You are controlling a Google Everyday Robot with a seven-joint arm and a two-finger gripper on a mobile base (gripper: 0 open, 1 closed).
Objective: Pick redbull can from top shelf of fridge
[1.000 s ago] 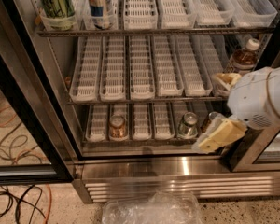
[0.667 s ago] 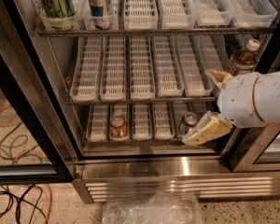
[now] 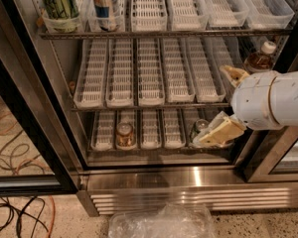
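The white arm's gripper, its 2 tan fingers spread wide with nothing between them, hangs at the lower right of the glass-door fridge. Far up and left of it, the slim blue-and-silver redbull can stands upright, long axis vertical, in the 2nd white slotted tray at the front edge of the top shelf.

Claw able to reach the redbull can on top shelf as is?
Probably yes, once raised: the claw sits open, low by the lower shelves; nothing fronts the redbull can.
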